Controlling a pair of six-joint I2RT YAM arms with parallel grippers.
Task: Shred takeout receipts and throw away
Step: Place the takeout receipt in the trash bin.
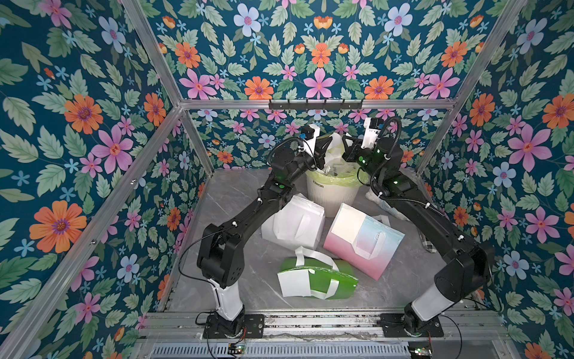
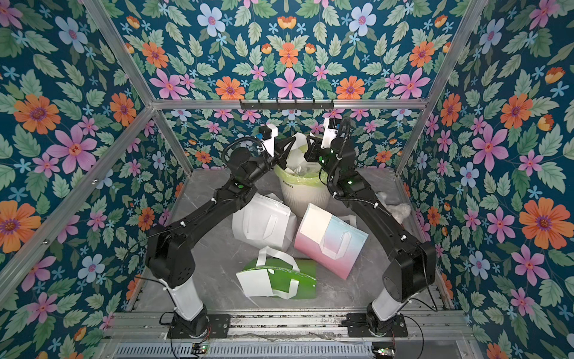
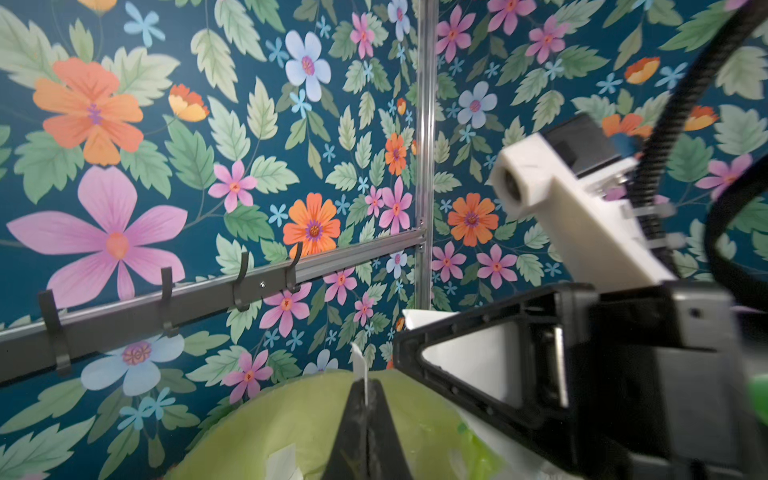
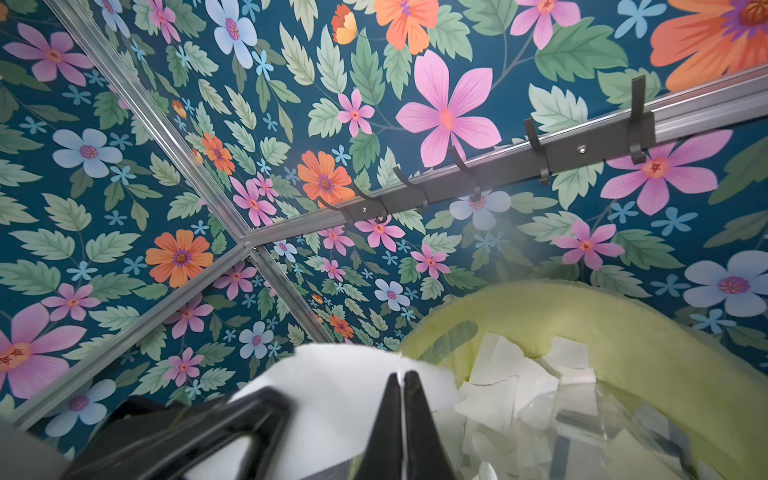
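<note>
Over the white bin [image 1: 332, 195] with a green liner, each gripper pinches its own torn piece of white takeout receipt [image 1: 334, 145] [image 2: 297, 145]. My left gripper [image 1: 325, 146] [image 3: 368, 384] is shut on an edge of its piece, and a thin sliver of it [image 3: 360, 360] sticks out past the tips. My right gripper [image 1: 348, 149] [image 4: 402, 376] is shut on a separate piece [image 4: 345, 386], facing the left one closely. Torn white pieces [image 4: 511, 390] lie in the bin. Another receipt [image 1: 346, 225] lies on the pink bag [image 1: 369, 251], and one more [image 1: 293, 284] on the green bag [image 1: 329, 279].
A white fabric bag [image 1: 295, 227] stands in front of the bin, under the left arm. A black hook rail [image 1: 315, 105] runs along the back wall above the grippers. Crumpled clear plastic [image 1: 388, 205] lies at the back right, by the right arm.
</note>
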